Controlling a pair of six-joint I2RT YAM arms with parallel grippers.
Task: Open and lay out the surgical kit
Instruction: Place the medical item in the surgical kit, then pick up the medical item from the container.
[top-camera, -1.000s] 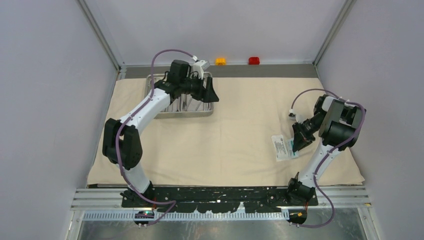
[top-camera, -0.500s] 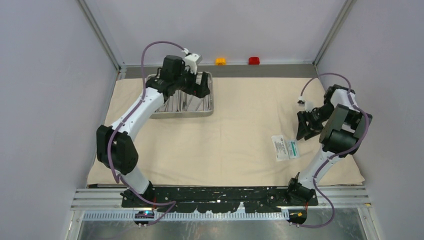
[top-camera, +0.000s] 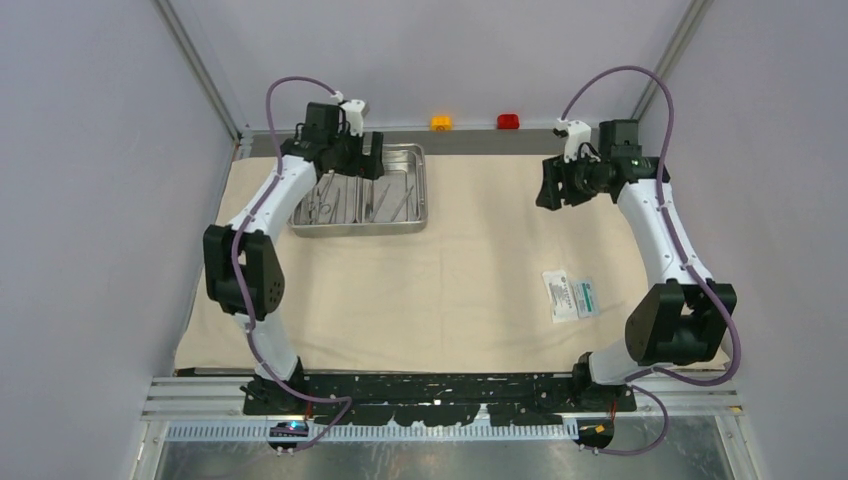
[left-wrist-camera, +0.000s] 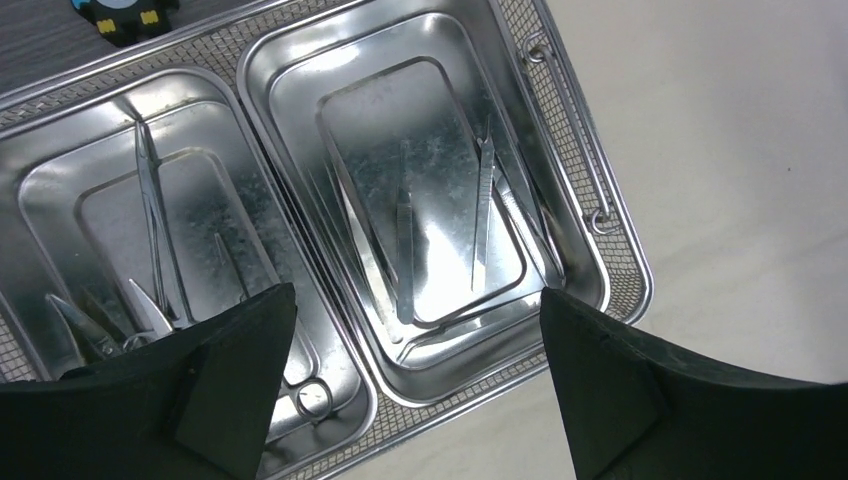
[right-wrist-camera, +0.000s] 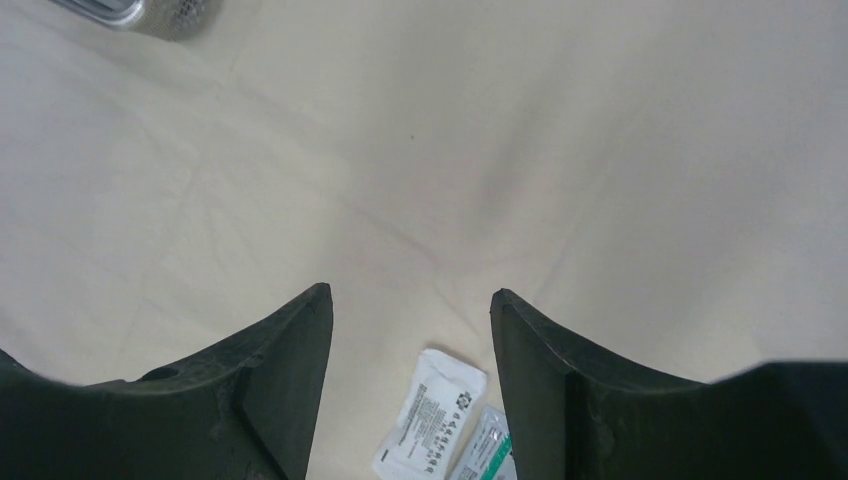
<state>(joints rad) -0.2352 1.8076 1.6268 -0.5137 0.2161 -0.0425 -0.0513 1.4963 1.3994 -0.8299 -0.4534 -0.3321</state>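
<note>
This is a robotics lab test cell. Plain pale grey panel walls (top-camera: 90, 200) framed by aluminium posts (top-camera: 198, 68) enclose a work table (top-camera: 560, 141). Two robot arms (top-camera: 285, 200) are bolted to a black base rail (top-camera: 440, 392). An orange button (top-camera: 441, 122) and a red button (top-camera: 508, 121) sit at the far edge.

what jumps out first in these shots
The beige cloth lies spread flat, filling the middle of the overhead view. A shiny two-compartment steel tray sits at its far left with instruments inside, and a white packet and a white-and-green one lie side by side toward the near right.
</note>
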